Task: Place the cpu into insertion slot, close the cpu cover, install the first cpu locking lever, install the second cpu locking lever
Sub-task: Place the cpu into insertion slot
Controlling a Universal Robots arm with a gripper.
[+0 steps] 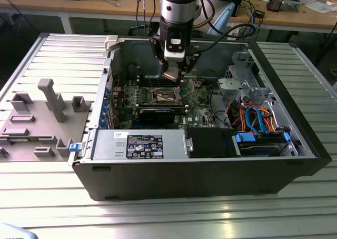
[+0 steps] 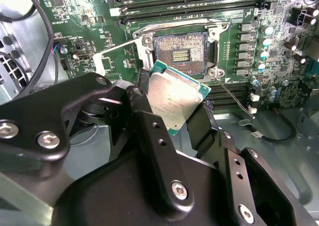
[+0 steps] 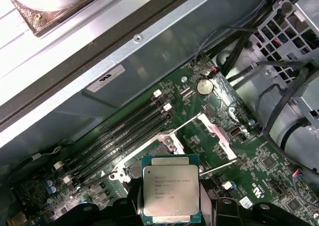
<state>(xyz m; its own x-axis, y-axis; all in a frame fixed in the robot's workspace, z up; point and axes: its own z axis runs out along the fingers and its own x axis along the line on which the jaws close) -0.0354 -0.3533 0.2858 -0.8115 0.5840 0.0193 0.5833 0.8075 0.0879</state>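
Observation:
My gripper [image 1: 172, 73] hangs inside the open computer case, shut on the cpu [image 2: 177, 99], a flat square chip with a silver top and green edge. Its black fingers [image 2: 154, 136] press on two opposite edges of the chip. The cpu [image 3: 170, 188] is held a little above the green motherboard and slightly tilted. Its near corner overlaps the rim of the insertion slot [image 2: 180, 49], whose dark centre lies bare. The cpu cover [image 3: 214, 131] stands swung open beside the slot. A thin locking lever [image 2: 234, 99] sticks up on the other side.
Long memory slots [image 2: 189, 7] run beside the socket. A black graphics card [image 1: 155, 114] and the power supply [image 1: 142, 144] lie toward the case's front wall. Drive bays with coloured cables [image 1: 258, 123] fill the exterior view's right. A grey fixture tray [image 1: 42, 118] sits outside the case.

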